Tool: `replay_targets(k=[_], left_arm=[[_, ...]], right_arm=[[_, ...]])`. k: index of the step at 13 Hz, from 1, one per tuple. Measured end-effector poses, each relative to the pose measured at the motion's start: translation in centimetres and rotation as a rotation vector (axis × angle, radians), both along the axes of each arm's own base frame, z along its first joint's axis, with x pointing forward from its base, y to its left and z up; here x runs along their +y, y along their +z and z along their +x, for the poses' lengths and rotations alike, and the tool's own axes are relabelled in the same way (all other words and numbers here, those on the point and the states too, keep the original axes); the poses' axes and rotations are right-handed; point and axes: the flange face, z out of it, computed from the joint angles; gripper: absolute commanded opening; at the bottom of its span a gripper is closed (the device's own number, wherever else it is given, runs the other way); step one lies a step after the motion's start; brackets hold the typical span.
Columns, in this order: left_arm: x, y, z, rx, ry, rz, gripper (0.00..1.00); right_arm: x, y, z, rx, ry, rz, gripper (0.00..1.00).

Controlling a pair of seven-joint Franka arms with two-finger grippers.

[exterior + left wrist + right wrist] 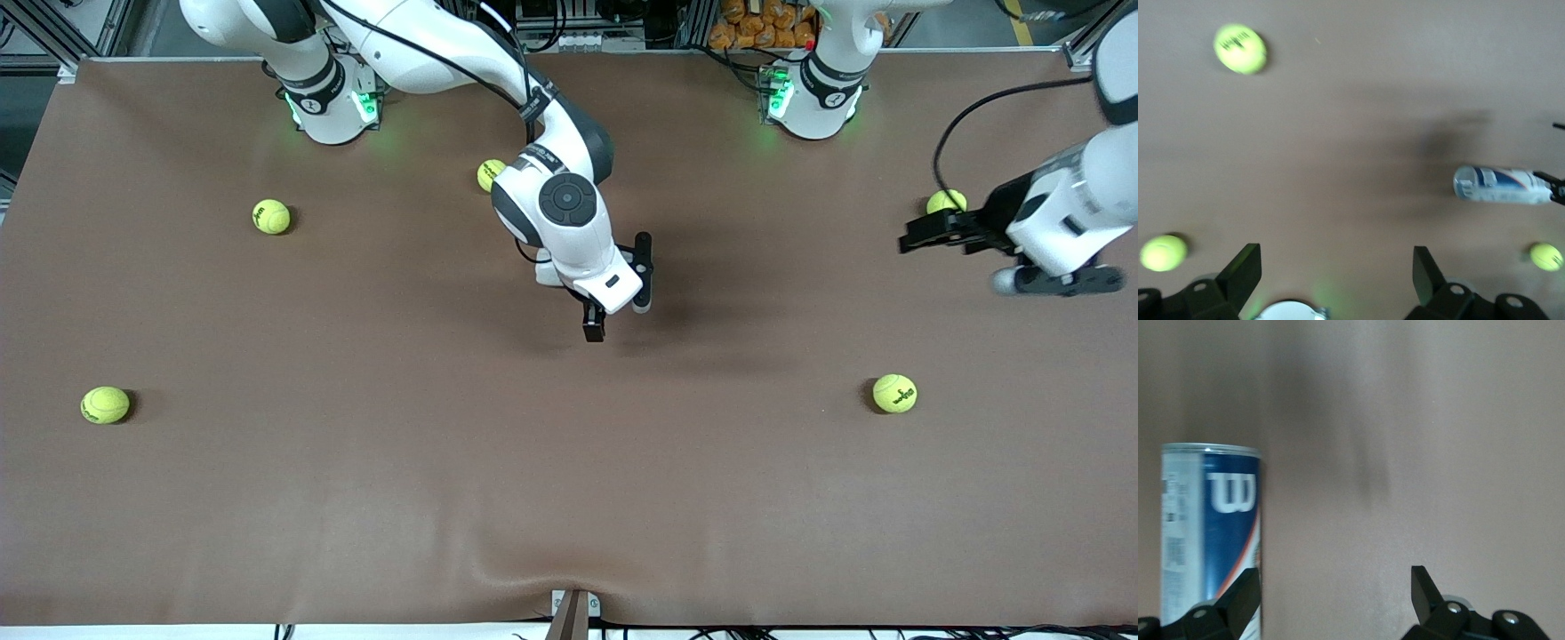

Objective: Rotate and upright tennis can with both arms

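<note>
The tennis can point(1211, 533), with a blue and white label, a white W and a silver rim, lies on its side on the brown table. It does not show in the front view, where my right arm's hand covers it. My right gripper point(1335, 597) is open and empty over the middle of the table point(594, 327). The can lies outside its jaws, beside one finger point(1245, 597). The can also shows in the left wrist view point(1501, 185). My left gripper point(916, 236) is open and empty point(1336, 273), up over the left arm's end of the table.
Several yellow-green tennis balls lie scattered on the brown table point(569, 462): one close by my left gripper point(947, 201), one nearer the front camera point(894, 393), one by my right arm point(491, 173), and two toward the right arm's end point(271, 216) point(105, 404).
</note>
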Motion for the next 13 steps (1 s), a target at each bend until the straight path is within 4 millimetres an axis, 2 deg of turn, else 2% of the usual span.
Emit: replay_targets(k=[3, 6, 8, 10, 13], left_arm=[[-1.3, -4.5, 0.6, 0.093, 0.012, -0.079, 1.0], [-3.5, -8.6, 0.9, 0.191, 0.04, -0.211, 1.0], [-4.6, -11.7, 0.9, 0.267, 0.078, -0.303, 1.0], [-5.5, -14.4, 1.2, 0.33, 0.127, -0.403, 1.0], [-7.0, -18.1, 1.8, 0.418, 0.205, -0.544, 1.0]], right_arm=[[-1.6, 0.8, 2.1, -0.014, -0.036, 0.007, 1.0], [-6.1, 2.6, 6.8, -0.039, -0.121, 0.027, 1.0], [-9.3, 5.5, 9.5, -0.067, -0.176, 0.051, 1.0], [-13.1, 8.7, 11.9, -0.088, -0.235, 0.067, 1.0], [-21.6, 12.1, 16.1, -0.1, -0.357, 0.071, 1.0]])
